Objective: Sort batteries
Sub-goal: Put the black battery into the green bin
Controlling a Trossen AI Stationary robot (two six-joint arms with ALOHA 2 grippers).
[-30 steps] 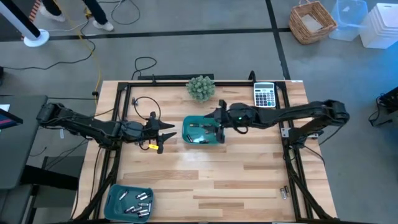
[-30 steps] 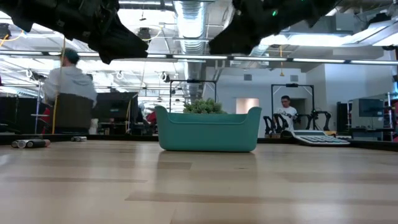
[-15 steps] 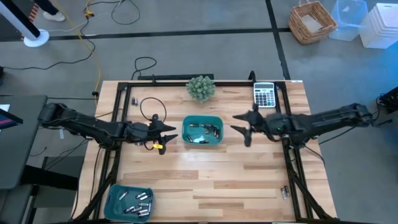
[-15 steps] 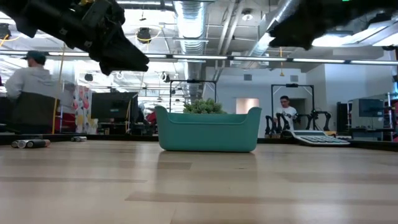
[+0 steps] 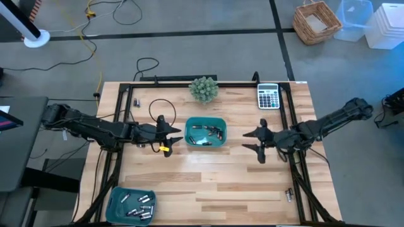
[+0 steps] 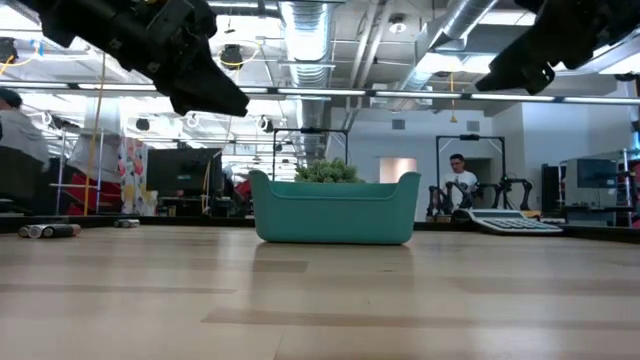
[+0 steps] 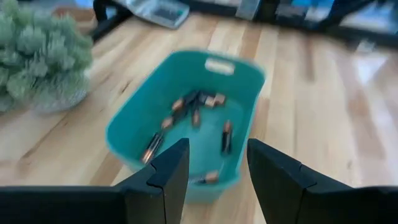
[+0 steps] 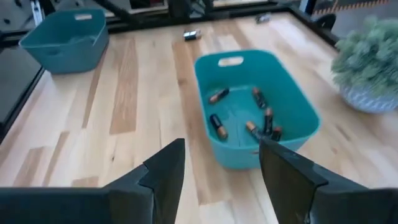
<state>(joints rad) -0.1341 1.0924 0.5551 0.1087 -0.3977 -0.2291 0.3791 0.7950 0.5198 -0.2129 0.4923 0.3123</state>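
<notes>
A teal tray [image 5: 205,132] stands mid-table and holds several batteries [image 7: 194,106]; it also shows in the right wrist view [image 8: 255,106] and the low view [image 6: 335,210]. My left gripper [image 5: 173,137] hovers open and empty just left of this tray, above the table [image 6: 205,85]. My right gripper [image 5: 254,140] hovers open and empty to the tray's right, above the table [image 6: 515,70]. A second teal tray [image 5: 131,203] with several batteries sits at the near left corner. A few loose batteries [image 5: 136,102] lie on the table at the far left.
A potted green plant [image 5: 204,89] stands behind the middle tray. A grey calculator [image 5: 268,96] lies at the far right. A black cable loops [image 5: 151,107] near the left arm. Bare wood lies near of the middle tray. People show in the room behind.
My right gripper has drawn back from over the middle tray's right end toward the table's right edge and a little toward the near edge. My left gripper has edged slightly toward the tray. The trays and batteries have stayed where they were.
</notes>
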